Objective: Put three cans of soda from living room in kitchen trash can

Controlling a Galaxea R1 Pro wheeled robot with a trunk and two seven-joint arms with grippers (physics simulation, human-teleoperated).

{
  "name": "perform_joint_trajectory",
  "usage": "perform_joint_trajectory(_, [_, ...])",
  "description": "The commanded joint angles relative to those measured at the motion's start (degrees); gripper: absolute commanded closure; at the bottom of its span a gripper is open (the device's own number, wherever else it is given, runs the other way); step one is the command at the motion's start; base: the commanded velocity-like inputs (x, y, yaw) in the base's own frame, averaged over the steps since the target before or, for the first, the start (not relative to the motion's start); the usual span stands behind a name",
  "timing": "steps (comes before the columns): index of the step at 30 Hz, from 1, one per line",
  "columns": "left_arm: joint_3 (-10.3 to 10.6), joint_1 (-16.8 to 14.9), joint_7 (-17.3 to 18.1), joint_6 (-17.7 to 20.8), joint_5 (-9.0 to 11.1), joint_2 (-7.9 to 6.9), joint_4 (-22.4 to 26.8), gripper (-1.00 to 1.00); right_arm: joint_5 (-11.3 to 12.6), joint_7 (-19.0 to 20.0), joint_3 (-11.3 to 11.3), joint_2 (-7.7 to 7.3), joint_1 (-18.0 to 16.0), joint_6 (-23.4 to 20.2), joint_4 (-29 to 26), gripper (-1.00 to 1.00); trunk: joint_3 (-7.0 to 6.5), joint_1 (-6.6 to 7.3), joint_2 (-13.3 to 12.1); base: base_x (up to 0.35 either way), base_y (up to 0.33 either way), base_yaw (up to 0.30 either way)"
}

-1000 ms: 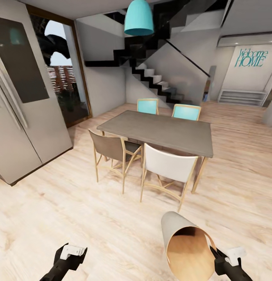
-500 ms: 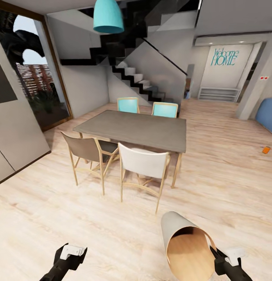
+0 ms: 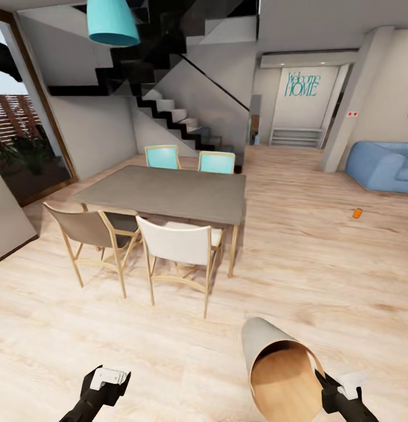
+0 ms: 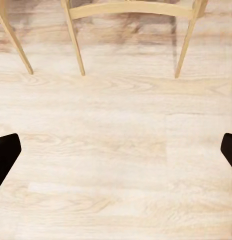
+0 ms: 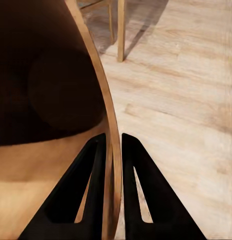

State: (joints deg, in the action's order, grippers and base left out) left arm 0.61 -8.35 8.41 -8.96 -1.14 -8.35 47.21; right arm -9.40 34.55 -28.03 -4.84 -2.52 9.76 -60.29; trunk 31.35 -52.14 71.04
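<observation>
The view had swung right, revealing an orange soda can (image 3: 357, 213) near the sofa (image 3: 381, 166); right gripper (image 5: 112, 150) fingers pinched the bin's rim (image 5: 107, 107), left gripper (image 4: 116, 147) fingers spread, empty.

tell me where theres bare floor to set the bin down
Bare wood floor runs between the dining table and the orange can, and ahead of the bin. It is crowded around the chairs.

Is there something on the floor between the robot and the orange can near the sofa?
Nothing visible: bare wood floor runs from the right gripper, clamped on the trash can rim, to the orange can. The table stands off left.
</observation>
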Motion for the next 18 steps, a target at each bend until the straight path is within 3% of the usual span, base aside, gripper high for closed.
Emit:
perform_joint_trajectory(1, [0.00,0.00,0.00,0.00,0.00,0.01,0.01,-1.00,0.70,0.43,-0.01,0.03,-0.03,-0.09,-0.09,1.00,0.02,0.00,0.00,0.000,-0.289,-0.224])
perform_joint_trajectory(18, [0.00,0.00,0.02,-0.02,0.07,0.00,0.06,-1.00,0.70,0.43,-0.01,0.01,-0.03,-0.09,0.08,1.00,0.54,0.00,0.00,0.031,-0.289,-0.224])
